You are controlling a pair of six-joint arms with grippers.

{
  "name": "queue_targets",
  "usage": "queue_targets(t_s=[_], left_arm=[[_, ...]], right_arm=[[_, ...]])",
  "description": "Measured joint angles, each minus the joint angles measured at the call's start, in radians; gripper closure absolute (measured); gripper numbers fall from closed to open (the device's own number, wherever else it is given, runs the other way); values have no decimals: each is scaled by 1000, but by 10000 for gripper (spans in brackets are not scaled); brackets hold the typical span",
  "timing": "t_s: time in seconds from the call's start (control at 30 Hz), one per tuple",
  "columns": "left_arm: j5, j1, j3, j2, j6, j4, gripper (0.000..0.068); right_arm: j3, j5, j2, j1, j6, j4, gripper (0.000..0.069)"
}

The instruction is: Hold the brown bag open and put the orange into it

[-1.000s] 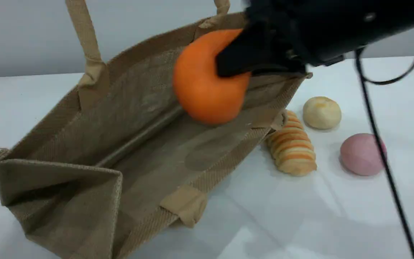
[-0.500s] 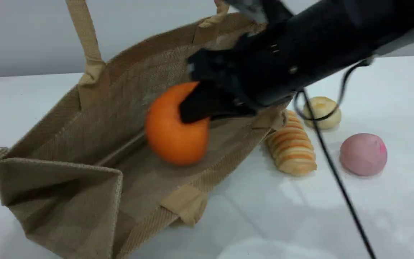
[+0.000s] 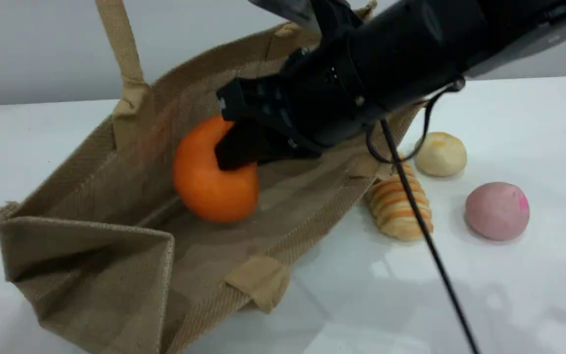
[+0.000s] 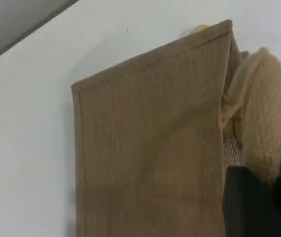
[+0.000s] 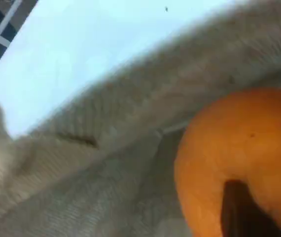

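Inside brown bag (image 3: 130, 162), right claw (image 3: 236, 152) grips orange (image 3: 209, 184).

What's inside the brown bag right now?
Inside the brown bag is the orange, low near the bag's floor, with the right pincer on it. The floor under the orange and arm is covered; nothing else shows inside.

My right arm (image 3: 410, 54) slants in from the top right corner, wrist low. My right gripper (image 3: 236, 150) is clamped on the orange (image 3: 212, 184). My left gripper (image 4: 259, 197) sits at the bottom edge of its wrist view, pinched tight on a handle (image 4: 259, 108).
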Motion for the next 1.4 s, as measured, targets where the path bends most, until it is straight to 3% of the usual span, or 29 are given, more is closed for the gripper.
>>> queue_targets(t_s=[0.13,0.33,0.43,0.63,0.9,1.07,1.23,1.4], left_arm=[[0,0,0,0,0,0,592],[1,0,0,0,0,1,592],[3,0,0,0,0,2,592],[2,0,0,0,0,2,592],[1,0,0,0,0,4,592],[1,0,1,0,-1,6,592],[2,0,1,0,3,15,592],[4,0,2,12,3,46,592]], right_arm=[[-23,0,0,0,-21,0,529],[-27,2,-2,0,-49,0,314],[-27,1,-2,-1,-48,0,263],[-26,1,-6,-1,8,-9,251],[-25,1,-87,-31,202,-259,251],[-23,32,-174,-109,340,-424,251],[-14,147,-250,-210,524,-605,251],[14,219,-311,-302,602,-718,251]])
